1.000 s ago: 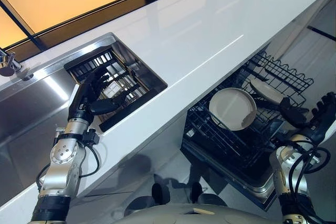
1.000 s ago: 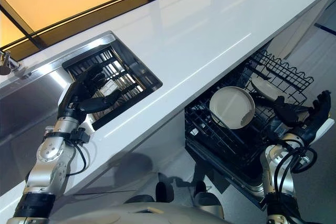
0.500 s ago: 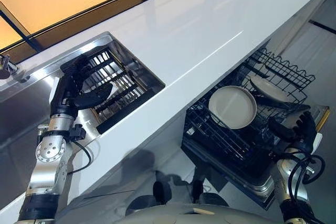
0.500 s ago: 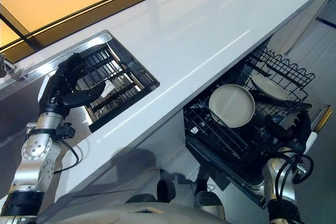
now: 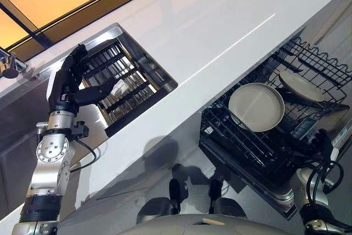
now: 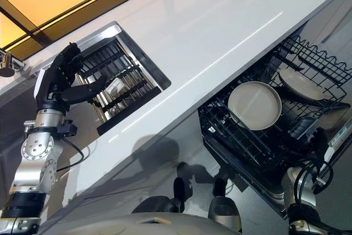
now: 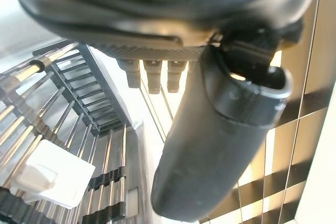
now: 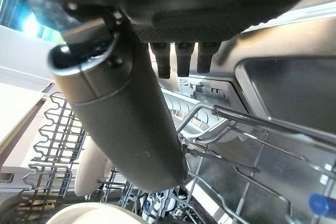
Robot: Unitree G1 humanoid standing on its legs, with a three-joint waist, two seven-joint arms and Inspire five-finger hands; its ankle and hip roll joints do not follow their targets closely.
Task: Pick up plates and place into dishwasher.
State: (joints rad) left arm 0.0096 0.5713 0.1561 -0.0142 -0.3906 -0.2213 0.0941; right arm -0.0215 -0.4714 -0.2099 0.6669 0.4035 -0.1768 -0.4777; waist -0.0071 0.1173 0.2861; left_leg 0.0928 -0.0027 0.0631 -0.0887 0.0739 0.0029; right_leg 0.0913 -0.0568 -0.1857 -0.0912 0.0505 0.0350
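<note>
Plates [image 5: 256, 107] in dishwasher rack [image 5: 308, 64] (right of sink [image 5: 144, 67])

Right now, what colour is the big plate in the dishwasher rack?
Cream or off-white plate against the black rack; clearest in the left eye view.

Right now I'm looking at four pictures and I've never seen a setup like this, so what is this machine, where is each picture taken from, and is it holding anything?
This is a humanoid robot with two arms, each ending in a dark hand. Two pictures come from the cameras in its head, looking down. The other two come from cameras on its wrists, so each shows its own hand from very close.

In front of it is a white counter with a sink holding a dark rack. Lower down, an open dishwasher rack holds a round plate lying nearly flat and a second plate further back.

The left hand hovers over the sink rack, fingers open, holding nothing. The right hand is down by the dishwasher rack, also open and empty.
</note>
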